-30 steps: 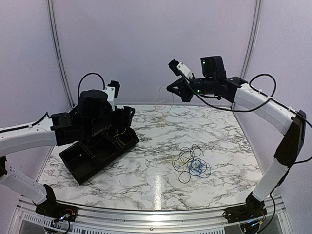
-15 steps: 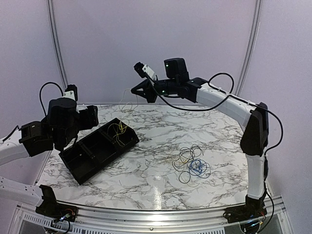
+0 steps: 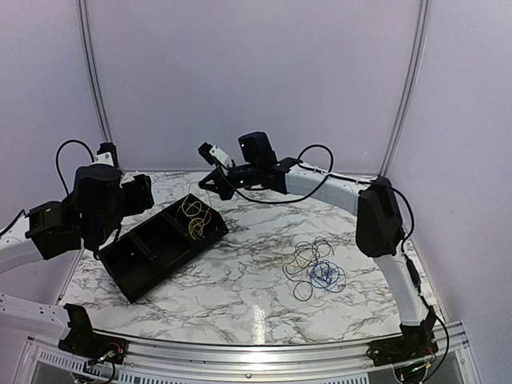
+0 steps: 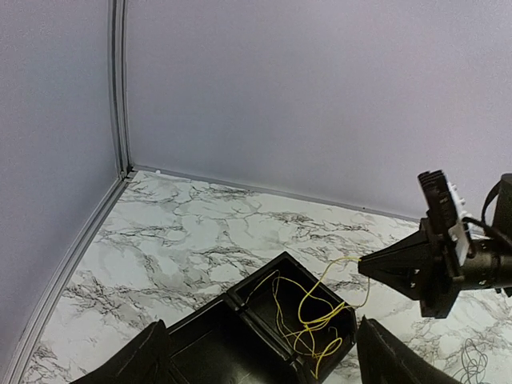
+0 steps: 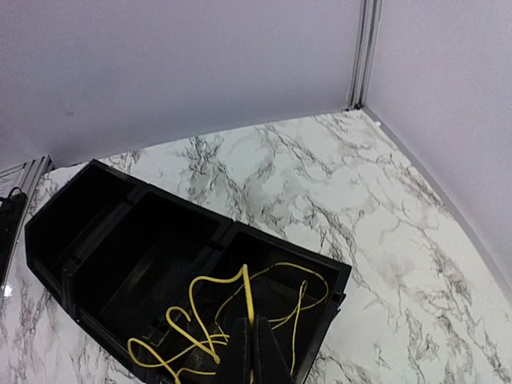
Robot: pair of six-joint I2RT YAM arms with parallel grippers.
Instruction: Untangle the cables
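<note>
The yellow cable (image 3: 194, 216) lies in loops in the end compartment of the black tray (image 3: 136, 272). My right gripper (image 3: 203, 183) hovers over that compartment, shut on one strand of the yellow cable (image 5: 192, 320); its fingers (image 5: 244, 352) are pressed together. The black cable (image 3: 302, 258) and blue cable (image 3: 324, 276) lie tangled on the table to the right. My left gripper (image 3: 141, 194) is raised left of the tray, open and empty. Its wrist view shows the yellow cable (image 4: 314, 318) in the tray (image 4: 240, 340) and the right gripper's tip (image 4: 376, 268).
The tray has three compartments; the other two (image 5: 120, 240) hold nothing. The marble table is bounded by walls at the back and both sides. The right arm (image 3: 336, 188) stretches across the back of the table.
The right arm swung left and down with the yellow cable, and its loops now lie in the tray's end compartment. The left arm pulled back left off the tray.
</note>
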